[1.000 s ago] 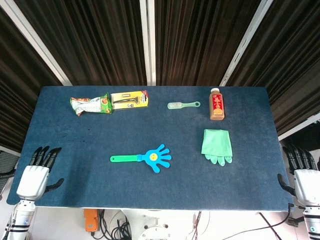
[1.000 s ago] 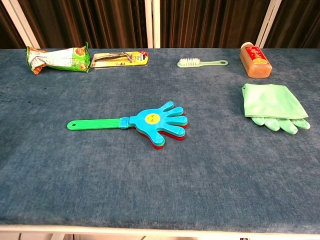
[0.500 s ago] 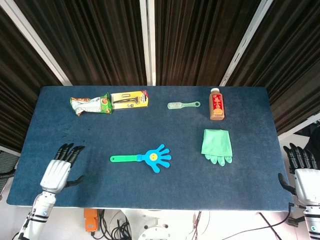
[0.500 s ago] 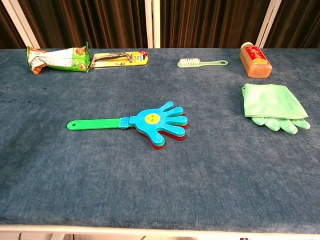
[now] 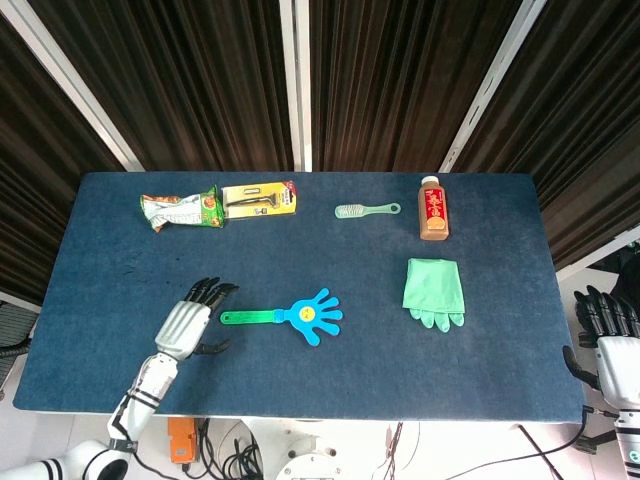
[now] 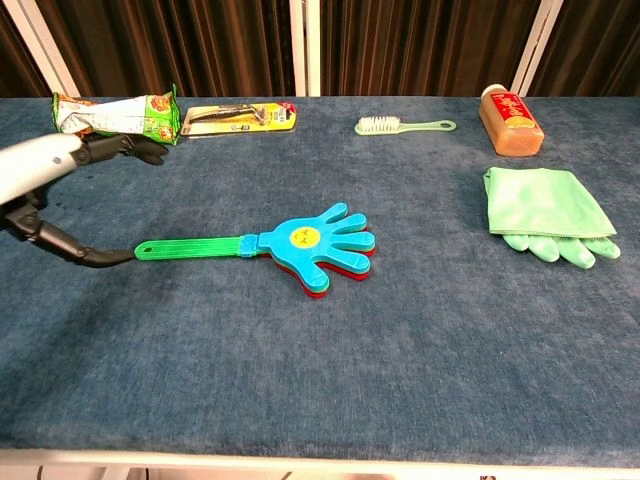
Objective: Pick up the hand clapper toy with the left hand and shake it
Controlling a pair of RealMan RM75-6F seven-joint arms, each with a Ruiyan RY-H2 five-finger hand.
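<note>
The hand clapper toy point(image 5: 288, 316) point(image 6: 285, 243) lies flat on the blue table, its green handle pointing left and its blue palm, with red layers under it, to the right. My left hand point(image 5: 190, 320) point(image 6: 55, 190) hovers just left of the handle's end, fingers spread and holding nothing; in the chest view its thumb reaches down beside the handle tip. My right hand point(image 5: 610, 340) hangs open off the table's right edge, seen only in the head view.
A snack packet point(image 5: 180, 210) and a carded razor point(image 5: 258, 198) lie at the back left. A small brush point(image 5: 366, 210) and a brown bottle point(image 5: 434, 208) lie at the back right. A green glove point(image 5: 434, 292) rests right of the toy.
My left hand has moved from the table's left front corner rightward and inward to the end of the clapper's handle. The toy and right hand stay where they were.
</note>
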